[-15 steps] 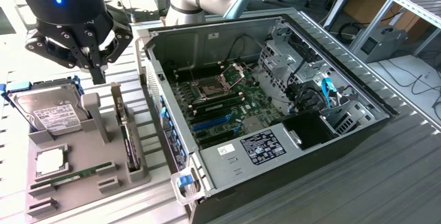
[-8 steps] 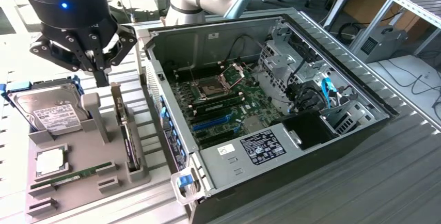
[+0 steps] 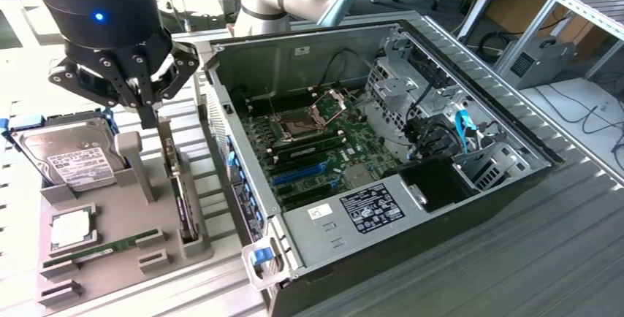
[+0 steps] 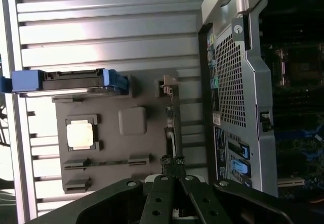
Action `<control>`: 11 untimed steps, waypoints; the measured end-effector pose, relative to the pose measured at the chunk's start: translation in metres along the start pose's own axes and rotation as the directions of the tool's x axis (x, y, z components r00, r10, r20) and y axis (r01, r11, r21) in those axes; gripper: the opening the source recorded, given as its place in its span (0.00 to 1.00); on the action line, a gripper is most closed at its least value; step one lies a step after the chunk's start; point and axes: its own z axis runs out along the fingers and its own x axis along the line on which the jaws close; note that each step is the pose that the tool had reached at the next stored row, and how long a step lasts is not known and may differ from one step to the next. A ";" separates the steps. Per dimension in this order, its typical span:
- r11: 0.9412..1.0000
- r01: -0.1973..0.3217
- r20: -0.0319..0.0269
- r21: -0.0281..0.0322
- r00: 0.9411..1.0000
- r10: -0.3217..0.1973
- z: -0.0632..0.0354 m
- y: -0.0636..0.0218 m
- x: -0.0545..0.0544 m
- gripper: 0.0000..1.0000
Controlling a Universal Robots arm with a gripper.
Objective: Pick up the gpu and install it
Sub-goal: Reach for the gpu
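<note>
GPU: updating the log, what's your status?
Shut claw some way above GPU card. Card on edge in gray tray, not gripped yet. Nearby hard drive stands apart.

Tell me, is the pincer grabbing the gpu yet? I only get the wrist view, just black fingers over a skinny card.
Observer: The exterior view shows the pincer shut, tips still some way above the gpu; not touching it yet.
Operator: What's next to the gpu?
Observer: A hard drive, leaning, white label on its face.
Operator: What's inside the case?
Observer: A light blue cable loops in there.
</note>
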 end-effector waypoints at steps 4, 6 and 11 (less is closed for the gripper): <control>1.000 0.000 0.000 0.000 1.000 0.000 0.0013 -0.0031 -0.002 0.11; 1.000 0.000 0.000 0.000 1.000 0.000 0.0020 -0.0046 -0.003 0.11; 1.000 0.000 0.000 0.000 1.000 0.000 0.0045 -0.0103 -0.006 0.11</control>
